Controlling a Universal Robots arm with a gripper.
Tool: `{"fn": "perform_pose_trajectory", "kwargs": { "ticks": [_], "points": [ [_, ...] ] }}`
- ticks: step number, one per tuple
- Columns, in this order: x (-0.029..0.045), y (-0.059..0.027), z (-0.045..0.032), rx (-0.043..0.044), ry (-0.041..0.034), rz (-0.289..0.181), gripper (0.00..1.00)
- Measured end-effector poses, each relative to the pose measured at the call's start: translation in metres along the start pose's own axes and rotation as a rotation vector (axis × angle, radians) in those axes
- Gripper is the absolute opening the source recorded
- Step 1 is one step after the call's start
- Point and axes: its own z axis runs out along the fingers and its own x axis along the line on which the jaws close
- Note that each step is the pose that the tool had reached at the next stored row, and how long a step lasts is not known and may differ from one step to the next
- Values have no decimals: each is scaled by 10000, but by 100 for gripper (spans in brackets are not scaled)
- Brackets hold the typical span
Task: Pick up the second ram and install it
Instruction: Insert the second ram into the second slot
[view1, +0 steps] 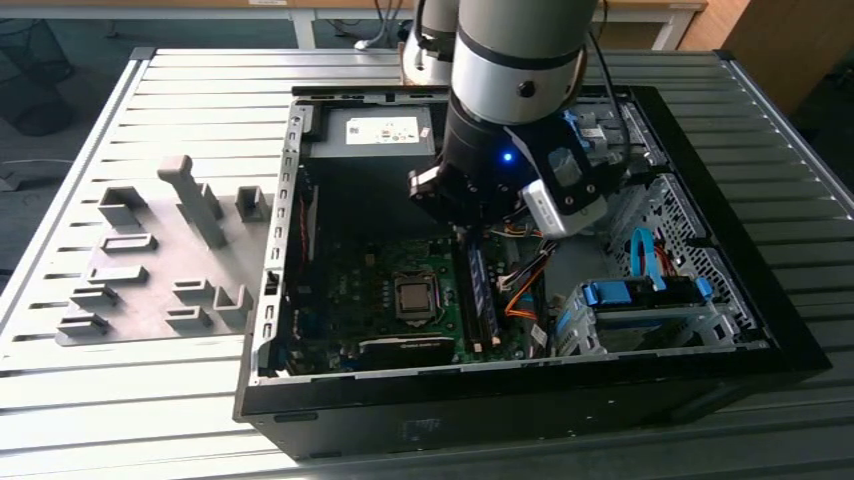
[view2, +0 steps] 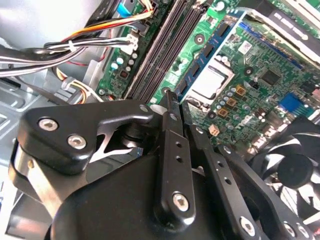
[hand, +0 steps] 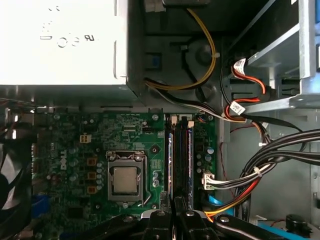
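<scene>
gripper (hand: 174, 212) apparently closed, ram (hand: 171, 165) partly hidden

A robotics lab or workshop: an open computer case (view1: 534, 400) lies on a slatted metal workbench (view1: 160, 420)

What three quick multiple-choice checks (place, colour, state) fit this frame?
1. Where is the gripper?
A) at the memory slots beside the processor
B) over the fan
C) outside the case

2. What colour are the drive-bay latches?
A) red
B) blue
C) white

3. How is the processor?
A) under a cooler
B) uncovered
C) buried in cables

Answers:
1 A: in the first wrist view the gripper sits at the end of the slots, next to the processor.
2 B: the exterior view shows them bright blue.
3 B: its bare metal lid shows in both wrist views.
</scene>
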Motion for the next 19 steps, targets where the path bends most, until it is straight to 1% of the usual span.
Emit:
{"fn": "perform_pose_trajectory", "kwargs": {
  "ticks": [8,19],
  "points": [
    [-16,-4,147,-1,3,18,14],
    [-20,-9,345,-1,3,23,14]
  ]
}}
